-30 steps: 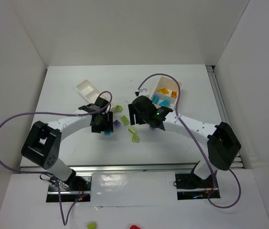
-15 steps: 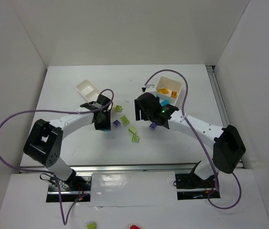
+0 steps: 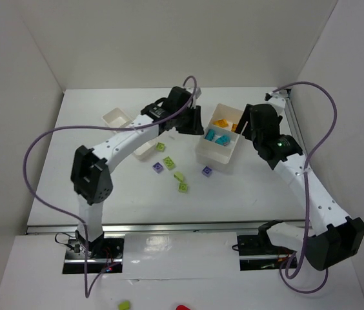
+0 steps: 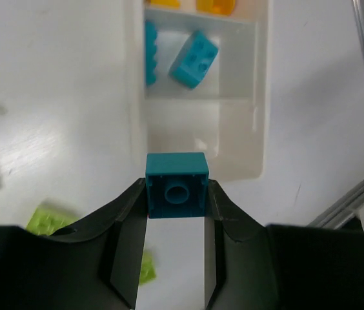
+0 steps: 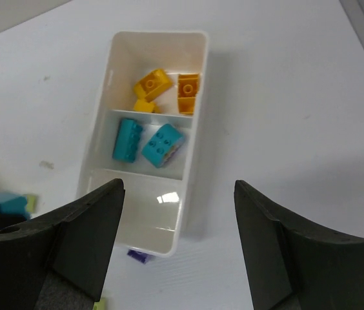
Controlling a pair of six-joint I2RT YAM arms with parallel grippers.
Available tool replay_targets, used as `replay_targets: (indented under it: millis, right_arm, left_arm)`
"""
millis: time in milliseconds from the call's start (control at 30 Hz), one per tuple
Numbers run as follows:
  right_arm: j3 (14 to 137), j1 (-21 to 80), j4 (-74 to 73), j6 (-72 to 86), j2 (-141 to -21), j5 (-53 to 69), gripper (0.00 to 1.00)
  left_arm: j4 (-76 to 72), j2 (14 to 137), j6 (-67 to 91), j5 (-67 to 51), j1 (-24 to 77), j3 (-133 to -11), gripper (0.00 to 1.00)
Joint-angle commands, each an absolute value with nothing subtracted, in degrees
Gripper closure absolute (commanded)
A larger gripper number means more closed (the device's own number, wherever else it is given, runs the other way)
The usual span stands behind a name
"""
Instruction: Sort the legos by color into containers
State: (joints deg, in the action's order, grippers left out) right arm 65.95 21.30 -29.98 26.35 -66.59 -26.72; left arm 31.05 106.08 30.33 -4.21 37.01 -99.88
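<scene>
My left gripper (image 3: 196,123) (image 4: 177,194) is shut on a cyan brick (image 4: 177,186) and holds it above the near left rim of the larger white tray (image 3: 228,157) (image 4: 261,129) (image 5: 195,165). That tray's far section holds orange bricks (image 5: 153,84), its middle section holds two cyan bricks (image 5: 162,143) (image 4: 193,58), and its near section is bare. My right gripper (image 3: 240,126) (image 5: 177,187) is open and empty, above the tray's right side. Lime bricks (image 3: 169,163) and purple bricks (image 3: 159,167) lie loose on the table.
The smaller white tray (image 3: 119,117) sits at the back left, partly under my left arm. One purple brick (image 3: 206,170) (image 5: 138,256) lies against the larger tray's near end. Purple cables loop over both arms. A metal rail (image 3: 295,129) runs along the right table edge.
My left arm has swung from mid-table to the larger tray with the cyan brick. My right gripper has pulled back up and right, away from a purple brick by the tray.
</scene>
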Motion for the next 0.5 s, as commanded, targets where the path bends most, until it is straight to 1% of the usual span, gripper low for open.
replay_targets:
  millis: [0, 33, 67, 167, 333, 400, 467]
  right_arm:
    - [65.6, 17.8, -35.0, 28.1, -63.9, -25.8, 0.24]
    - [65.6, 17.2, -35.0, 28.1, -63.9, -24.9, 0.24]
    - [65.0, 17.2, -35.7, 28.1, -63.2, -24.9, 0.24]
    - [65.0, 16.6, -37.8, 28.7, -62.7, -24.9, 0.24]
    - [65.6, 16.1, -38.7, 28.7, -61.6, -24.9, 0.24]
    - [65.0, 15.6, -38.7, 28.7, -61.6, -24.9, 0.24]
    - [65.0, 15.6, -39.3, 28.7, -61.6, -24.9, 0.24]
  left_arm:
    - [31.4, 116.1, 28.5, -8.3, 39.3, -111.2, 0.69]
    - [31.4, 118.5, 28.5, -7.4, 40.5, -114.3, 0.69]
    - [31.4, 123.6, 28.0, -7.4, 40.5, -120.8, 0.69]
    - [31.9, 129.9, 28.5, -8.9, 41.1, -130.6, 0.69]
    - [30.6, 137.4, 29.7, -8.4, 41.1, -136.0, 0.68]
    - [29.4, 139.0, 30.3, -8.3, 41.1, -137.5, 0.65]
    - [29.4, 141.1, 30.3, -8.3, 41.1, -138.6, 0.58]
